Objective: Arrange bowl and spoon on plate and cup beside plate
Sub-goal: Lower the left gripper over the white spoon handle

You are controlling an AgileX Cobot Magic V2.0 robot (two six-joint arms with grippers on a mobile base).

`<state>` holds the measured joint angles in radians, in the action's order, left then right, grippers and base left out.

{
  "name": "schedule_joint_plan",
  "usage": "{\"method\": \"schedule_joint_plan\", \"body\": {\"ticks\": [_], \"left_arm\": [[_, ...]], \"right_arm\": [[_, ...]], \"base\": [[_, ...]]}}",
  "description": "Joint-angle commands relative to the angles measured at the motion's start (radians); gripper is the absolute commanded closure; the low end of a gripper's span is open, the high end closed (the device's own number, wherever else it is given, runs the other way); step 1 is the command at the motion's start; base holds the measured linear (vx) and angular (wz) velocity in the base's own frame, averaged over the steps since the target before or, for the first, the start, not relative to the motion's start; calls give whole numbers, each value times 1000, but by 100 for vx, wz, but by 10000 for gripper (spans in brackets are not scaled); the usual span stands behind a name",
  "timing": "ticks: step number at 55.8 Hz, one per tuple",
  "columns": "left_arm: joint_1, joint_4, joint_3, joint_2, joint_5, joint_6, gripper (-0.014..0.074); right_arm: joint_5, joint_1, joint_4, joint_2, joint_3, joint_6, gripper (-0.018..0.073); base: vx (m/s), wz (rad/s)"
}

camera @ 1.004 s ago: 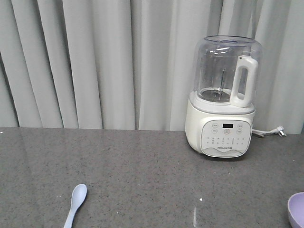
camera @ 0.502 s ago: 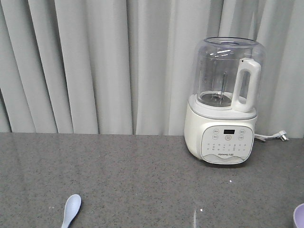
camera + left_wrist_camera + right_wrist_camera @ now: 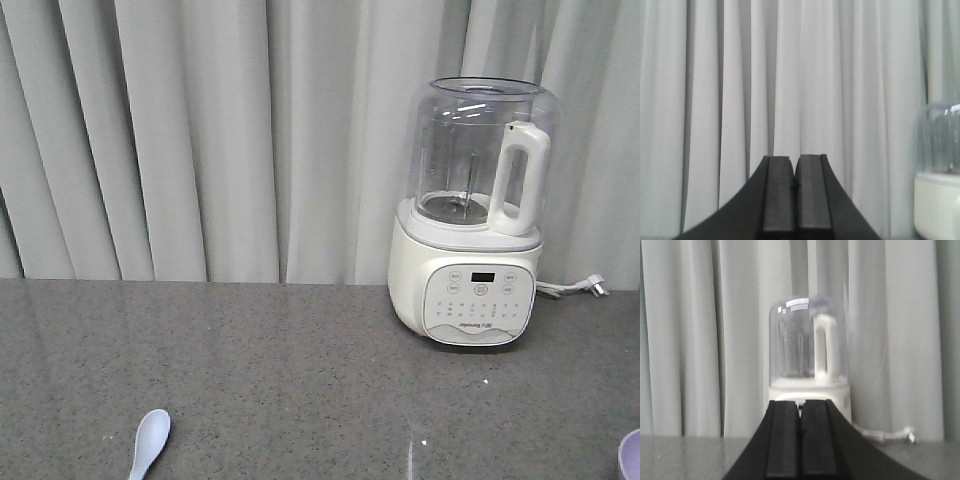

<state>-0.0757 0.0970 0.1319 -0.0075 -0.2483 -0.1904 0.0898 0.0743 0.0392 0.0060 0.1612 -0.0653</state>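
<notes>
In the front-facing view the pale blue spoon [image 3: 148, 443] lies on the grey counter at the bottom left, its handle cut off by the frame edge. A sliver of the lavender bowl [image 3: 631, 455] shows at the bottom right corner. The plate and the cup are out of view. My left gripper [image 3: 795, 185] is shut with nothing between its fingers and faces the curtain. The right gripper [image 3: 800, 427] is also shut and empty, pointing at the blender. Neither gripper appears in the front-facing view.
A white blender [image 3: 474, 215] with a clear jug stands at the back right of the grey counter [image 3: 300, 380]; it also shows as the blender [image 3: 808, 357] straight ahead of my right gripper. Its power cord [image 3: 575, 287] trails to the right. Grey curtains [image 3: 200, 140] hang behind.
The front-facing view tilted up over the first half second, so the spoon and bowl slid lower and the counter edge dropped. Both my grippers have risen, but nothing on the counter has moved.
</notes>
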Motion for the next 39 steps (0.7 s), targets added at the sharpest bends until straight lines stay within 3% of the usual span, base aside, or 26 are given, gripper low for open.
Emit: {"method": "schedule_joint_plan", "body": {"ticks": [1,5,11,17,30,39], "left_arm": [[0,-4,199,69,72,-11,600],[0,-2,362,211,137,55,600],[0,-3,568,464,156,54,600],[0,-3,717,673,193,54,600],[-15,-3,762,831,219,54,573],[-48,-2,762,850,223,59,430]], "right_arm": [[-1,-2,10,99,216,107,565],[-49,-2,9,227,383,172,565],[-106,-2,9,460,594,172,565],[-169,-2,6,634,692,159,565],[-255,-2,-11,776,701,161,549],[-270,-2,-10,775,701,163,419]], "base": [[0,0],[0,0],[0,0],[0,0],[0,0],[0,0]]}}
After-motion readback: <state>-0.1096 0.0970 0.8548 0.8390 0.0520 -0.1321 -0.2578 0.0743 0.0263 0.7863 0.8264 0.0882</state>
